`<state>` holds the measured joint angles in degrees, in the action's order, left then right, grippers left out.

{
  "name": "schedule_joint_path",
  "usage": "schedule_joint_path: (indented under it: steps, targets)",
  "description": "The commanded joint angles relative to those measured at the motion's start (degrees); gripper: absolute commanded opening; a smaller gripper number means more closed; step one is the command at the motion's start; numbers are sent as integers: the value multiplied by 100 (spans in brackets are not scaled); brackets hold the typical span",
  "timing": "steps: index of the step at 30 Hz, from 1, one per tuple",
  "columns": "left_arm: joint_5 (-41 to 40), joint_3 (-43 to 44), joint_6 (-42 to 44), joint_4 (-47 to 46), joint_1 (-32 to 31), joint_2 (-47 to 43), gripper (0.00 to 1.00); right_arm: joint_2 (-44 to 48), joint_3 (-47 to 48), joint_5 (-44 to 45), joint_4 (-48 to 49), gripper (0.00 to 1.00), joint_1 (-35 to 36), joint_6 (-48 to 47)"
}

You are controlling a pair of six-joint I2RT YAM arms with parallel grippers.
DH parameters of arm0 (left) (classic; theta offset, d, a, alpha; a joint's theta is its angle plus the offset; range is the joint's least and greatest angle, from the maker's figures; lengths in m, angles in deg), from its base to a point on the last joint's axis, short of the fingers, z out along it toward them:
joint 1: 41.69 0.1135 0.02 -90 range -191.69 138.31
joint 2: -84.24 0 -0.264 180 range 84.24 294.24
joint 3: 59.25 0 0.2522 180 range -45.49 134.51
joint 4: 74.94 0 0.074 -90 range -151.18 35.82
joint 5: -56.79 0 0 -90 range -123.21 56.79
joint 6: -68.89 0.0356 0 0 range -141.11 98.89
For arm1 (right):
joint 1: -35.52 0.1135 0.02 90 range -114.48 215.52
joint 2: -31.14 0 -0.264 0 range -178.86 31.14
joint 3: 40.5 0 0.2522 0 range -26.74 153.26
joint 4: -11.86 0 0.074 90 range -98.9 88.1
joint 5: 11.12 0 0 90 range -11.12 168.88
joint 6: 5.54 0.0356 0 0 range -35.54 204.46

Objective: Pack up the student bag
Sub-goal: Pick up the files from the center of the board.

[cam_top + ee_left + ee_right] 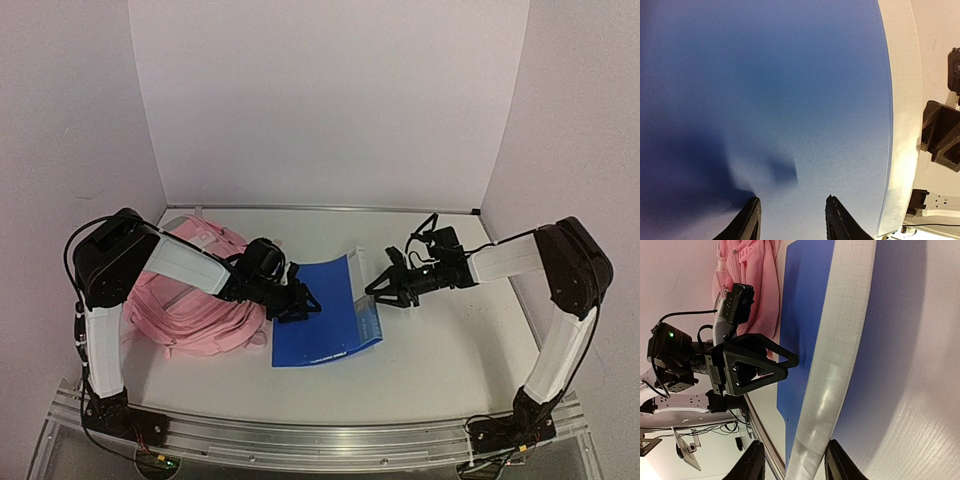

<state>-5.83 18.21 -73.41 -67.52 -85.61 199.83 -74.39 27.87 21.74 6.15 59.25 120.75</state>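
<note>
The pink student bag (195, 300) lies on the table at the left, partly under my left arm; it also shows in the right wrist view (752, 275). A blue book (315, 315) lies just right of it, its white-edged right side (362, 290) lifted off the table. My left gripper (303, 303) is open, its fingertips close over the book's blue cover (790, 75) near its left edge. My right gripper (383, 292) is open at the lifted side, and the white edge (840, 340) runs between its jaws (792, 445).
White walls enclose the table on three sides. An aluminium rail (320, 440) runs along the near edge with the arm bases. My left gripper (757, 370) faces the right one across the book.
</note>
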Motion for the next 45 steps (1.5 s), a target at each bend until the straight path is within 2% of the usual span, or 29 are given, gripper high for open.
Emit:
schedule_joint_path:
  steps: [1, 6, 9, 15, 20, 27, 33, 40, 45]
  targets:
    - [26, 77, 104, 169, -30, 136, 44, -111, 227, 186, 259, 28, 188, -5]
    - [40, 35, 101, 114, -31, 91, 44, -111, 243, 384, 268, 8, 235, 35]
    - [43, 27, 153, 105, -30, 7, 45, -2, 243, 524, 268, 1, 239, 69]
    - [-184, 265, 422, 451, -29, -544, 62, 364, 276, 608, 259, 0, 301, 155]
    - [-181, 788, 501, 716, -28, -904, 76, 764, 475, 975, 85, 0, 571, 176]
    - [-137, 1479, 542, 1136, -28, -894, 89, 1057, 1089, 2059, -979, 0, 1074, -276]
    - [-248, 1662, 526, 1233, -29, -1057, 92, 1110, 1509, 2721, -1525, 0, 1471, -468]
    - [-898, 2038, 731, 2220, -25, -1041, 93, 1040, 1942, 3392, -2023, 0, 1904, -658]
    - [-1355, 2209, 888, 2912, -20, -1050, 85, 947, 2303, 4084, -2426, 0, 2262, -787]
